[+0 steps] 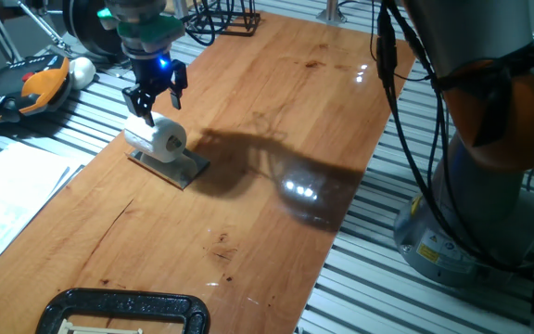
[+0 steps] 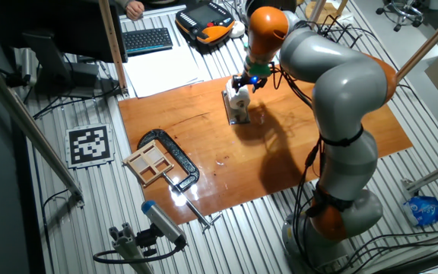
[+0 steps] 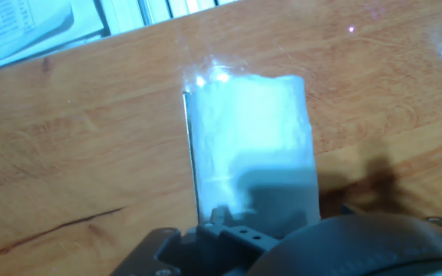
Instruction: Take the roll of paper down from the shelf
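The roll of paper [image 1: 167, 137] is white and lies on its side on the shelf [image 1: 182, 169], a small grey plate on the wooden board near its left edge. My gripper [image 1: 157, 104] hangs just above the roll's back end with its fingers spread open and nothing between them. In the other fixed view the gripper [image 2: 245, 82] sits right over the roll [image 2: 239, 98] and the shelf [image 2: 237, 116]. The hand view looks straight down on the roll [image 3: 252, 142], with the plate's edge [image 3: 188, 153] along its left side; my fingers show at the bottom there.
A big black clamp [image 1: 123, 311] with a wooden frame lies at the board's near edge. A small white ball [image 1: 82, 70] and an orange pendant [image 1: 40, 82] lie to the left off the board. Papers [image 1: 7, 199] lie at left, a wire rack [image 1: 221, 19] behind.
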Robot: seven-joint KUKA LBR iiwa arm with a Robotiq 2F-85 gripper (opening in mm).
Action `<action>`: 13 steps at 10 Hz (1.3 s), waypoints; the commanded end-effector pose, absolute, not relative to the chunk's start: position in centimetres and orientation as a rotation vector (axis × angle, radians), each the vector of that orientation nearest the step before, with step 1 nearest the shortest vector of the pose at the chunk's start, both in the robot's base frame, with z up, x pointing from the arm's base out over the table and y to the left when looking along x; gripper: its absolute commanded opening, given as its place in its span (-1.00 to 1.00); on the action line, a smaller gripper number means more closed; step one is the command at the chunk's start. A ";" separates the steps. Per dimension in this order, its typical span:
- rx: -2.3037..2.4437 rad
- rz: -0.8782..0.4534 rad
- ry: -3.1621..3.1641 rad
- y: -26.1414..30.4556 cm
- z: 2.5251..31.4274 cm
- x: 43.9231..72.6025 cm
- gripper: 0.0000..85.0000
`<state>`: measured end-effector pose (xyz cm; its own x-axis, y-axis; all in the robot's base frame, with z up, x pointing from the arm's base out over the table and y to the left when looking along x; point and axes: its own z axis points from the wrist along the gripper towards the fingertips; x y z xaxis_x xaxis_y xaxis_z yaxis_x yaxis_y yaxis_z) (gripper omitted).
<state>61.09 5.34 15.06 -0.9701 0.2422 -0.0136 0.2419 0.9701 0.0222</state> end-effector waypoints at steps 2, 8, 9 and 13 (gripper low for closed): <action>0.382 0.015 3.103 5.4 15.1 60.9 0.60; 0.363 -0.068 3.109 5.4 15.1 60.9 0.60; 0.365 -0.046 3.108 5.4 15.1 60.9 1.00; 0.390 -0.007 3.090 5.9 14.4 62.0 1.00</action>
